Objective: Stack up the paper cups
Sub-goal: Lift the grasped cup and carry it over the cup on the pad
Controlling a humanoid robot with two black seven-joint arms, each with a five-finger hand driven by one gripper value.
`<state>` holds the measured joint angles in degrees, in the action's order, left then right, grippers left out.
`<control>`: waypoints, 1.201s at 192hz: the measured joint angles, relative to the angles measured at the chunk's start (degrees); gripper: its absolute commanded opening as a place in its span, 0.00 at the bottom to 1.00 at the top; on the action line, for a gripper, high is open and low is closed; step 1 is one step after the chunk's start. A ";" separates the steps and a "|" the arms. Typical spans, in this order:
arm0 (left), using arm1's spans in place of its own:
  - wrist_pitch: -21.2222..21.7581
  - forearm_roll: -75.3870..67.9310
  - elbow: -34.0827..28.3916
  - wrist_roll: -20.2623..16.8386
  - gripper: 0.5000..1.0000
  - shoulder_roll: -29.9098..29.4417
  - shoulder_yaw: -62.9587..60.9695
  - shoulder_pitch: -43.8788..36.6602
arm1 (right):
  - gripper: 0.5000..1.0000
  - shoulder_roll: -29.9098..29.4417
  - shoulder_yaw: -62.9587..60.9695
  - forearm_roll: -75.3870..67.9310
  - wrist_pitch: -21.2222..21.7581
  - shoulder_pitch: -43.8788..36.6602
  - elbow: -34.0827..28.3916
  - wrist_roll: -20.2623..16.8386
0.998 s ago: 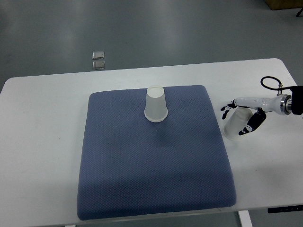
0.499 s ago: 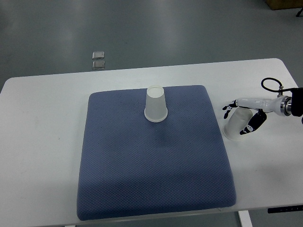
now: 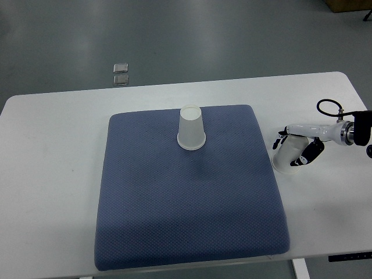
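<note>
An upside-down white paper cup (image 3: pixel 191 131) stands near the far edge of the blue mat (image 3: pixel 186 209). A second white paper cup (image 3: pixel 285 161) stands upside down on the white table just off the mat's right edge. My right hand (image 3: pixel 289 151) reaches in from the right edge and wraps this cup, with fingers over its far side and the thumb on its near side. The left arm does not show.
The mat covers the middle of the white table (image 3: pixel 52 174). A black cable loop (image 3: pixel 325 106) sticks up at the right wrist. Two small metal squares (image 3: pixel 121 74) lie on the grey floor beyond the table.
The right hand has closed in on the second cup, and the cup has shifted slightly left. The cup on the mat has not moved.
</note>
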<state>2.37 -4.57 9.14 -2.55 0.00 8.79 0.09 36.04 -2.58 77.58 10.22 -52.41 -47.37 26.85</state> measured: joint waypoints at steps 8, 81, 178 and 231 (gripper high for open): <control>0.00 0.00 0.00 0.00 1.00 0.00 0.00 0.00 | 0.31 -0.14 0.07 0.02 0.04 -0.06 0.14 0.02; 0.00 0.00 0.00 0.00 1.00 0.00 0.00 0.00 | 0.31 -0.30 0.55 0.05 0.27 -1.04 0.89 0.03; 0.00 0.00 0.00 0.00 1.00 0.00 0.00 0.00 | 0.31 0.24 0.37 -0.14 2.07 -6.40 0.99 -0.03; 0.00 0.00 0.00 0.00 1.00 0.00 0.00 0.00 | 0.32 -0.80 0.28 -0.24 9.84 -18.84 0.13 -0.14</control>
<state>2.37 -4.57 9.14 -2.55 0.00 8.79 0.09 35.24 -2.29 77.34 20.05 -71.25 -47.24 26.72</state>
